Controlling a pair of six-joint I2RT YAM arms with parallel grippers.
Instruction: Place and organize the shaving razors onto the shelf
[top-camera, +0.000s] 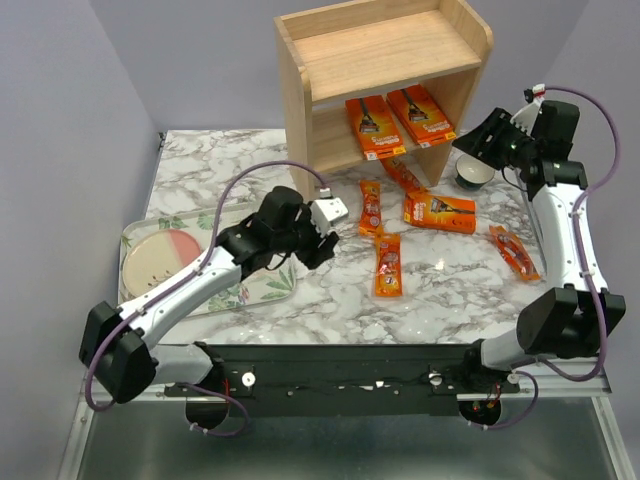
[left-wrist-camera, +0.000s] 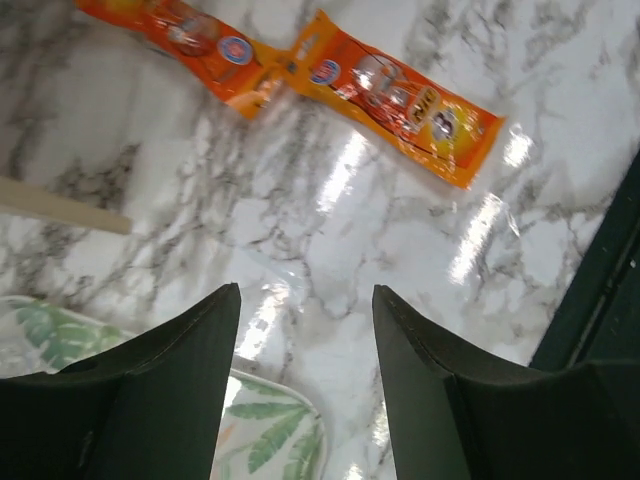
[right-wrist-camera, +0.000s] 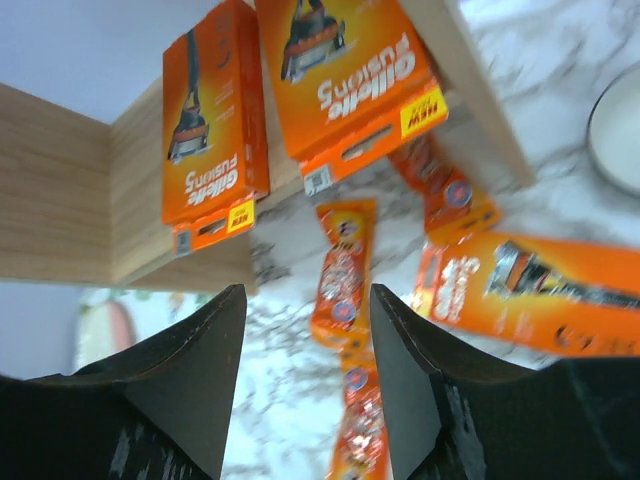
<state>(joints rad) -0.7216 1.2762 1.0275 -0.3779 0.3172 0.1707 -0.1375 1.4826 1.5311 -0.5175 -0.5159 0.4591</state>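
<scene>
The light wood shelf (top-camera: 300, 90) stands at the back, and two wide orange shaving razors packs (top-camera: 374, 127) (top-camera: 421, 112) lie on its lower tier. More razor packs lie on the marble in front: narrow ones (top-camera: 370, 207) (top-camera: 388, 265) (top-camera: 514, 252), one (top-camera: 403, 175) by the shelf foot, and a wide card (top-camera: 440, 212). My left gripper (top-camera: 322, 243) hovers open left of the narrow packs (left-wrist-camera: 400, 95) (left-wrist-camera: 185, 40), with nothing between its fingers (left-wrist-camera: 306, 300). My right gripper (top-camera: 476, 142) is open and empty beside the shelf's right panel, facing the shelved packs (right-wrist-camera: 210, 120) (right-wrist-camera: 350, 75).
A leaf-print tray (top-camera: 262, 285) holding a round plate (top-camera: 160, 257) sits at the left, under my left arm; its corner (left-wrist-camera: 270, 430) shows below the left fingers. A small dark bowl (top-camera: 474, 172) stands right of the shelf, under my right gripper.
</scene>
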